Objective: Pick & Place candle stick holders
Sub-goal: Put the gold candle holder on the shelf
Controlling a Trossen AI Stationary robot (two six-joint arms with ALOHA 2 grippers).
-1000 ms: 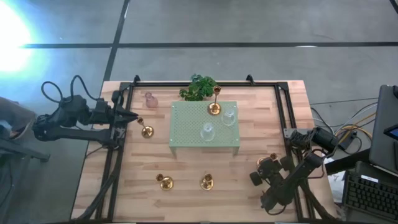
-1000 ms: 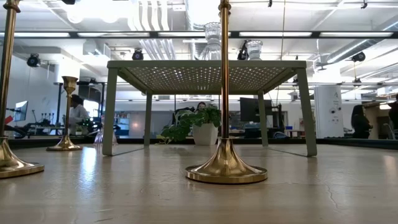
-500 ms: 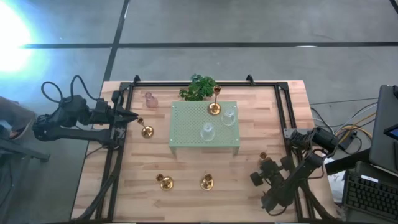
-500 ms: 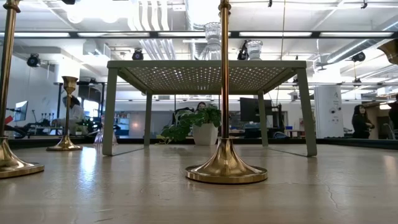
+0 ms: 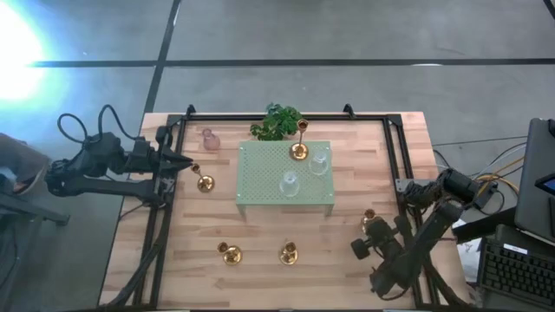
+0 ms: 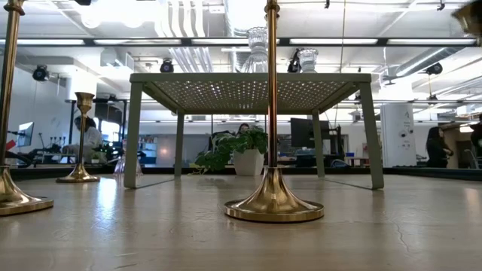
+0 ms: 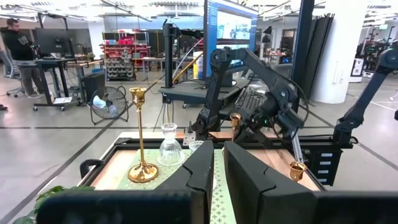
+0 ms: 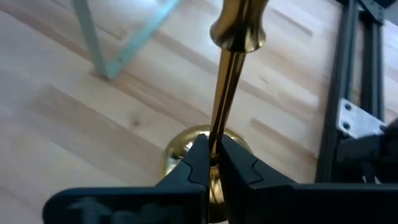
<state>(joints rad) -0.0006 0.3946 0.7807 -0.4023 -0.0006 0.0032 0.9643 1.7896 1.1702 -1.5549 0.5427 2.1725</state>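
My right gripper point(image 5: 371, 230) is at the table's right near part, shut on a gold candle stick holder point(image 8: 231, 74), whose cup point(image 5: 368, 214) shows beside it. My left gripper point(image 5: 187, 165) waits slightly open at the left edge, just beside the cup of another gold holder point(image 5: 204, 183) and holding nothing. Two more gold holders point(image 5: 230, 253) point(image 5: 289, 254) stand on their bases near the front. On the pale green stand point(image 5: 260, 195) stand a gold holder point(image 5: 299, 152) and two clear glass ones point(image 5: 319, 163) point(image 5: 289, 184). A pink glass one point(image 5: 209, 139) stands at the far left. My right gripper pinches the holder's thin stem point(image 8: 219, 121) between its two fingers, partway up, well above the round base point(image 8: 177, 152). The fingers slant down from the table's right near side and lie across the stem. The cup point(image 8: 239, 28) is uppermost; a gold part point(image 6: 474, 16) shows high above the tabletop.
A leafy plant point(image 5: 276, 121) stands behind the stand at the far edge. A black frame point(image 5: 395, 165) runs along the table's sides. Bare wood lies between the stand and my right gripper.
My right gripper has gone up with the gold holder. In the low view the holder's gold part came in at the right edge and climbed to the top corner. In the high view its cup has shifted a little toward the table's left.
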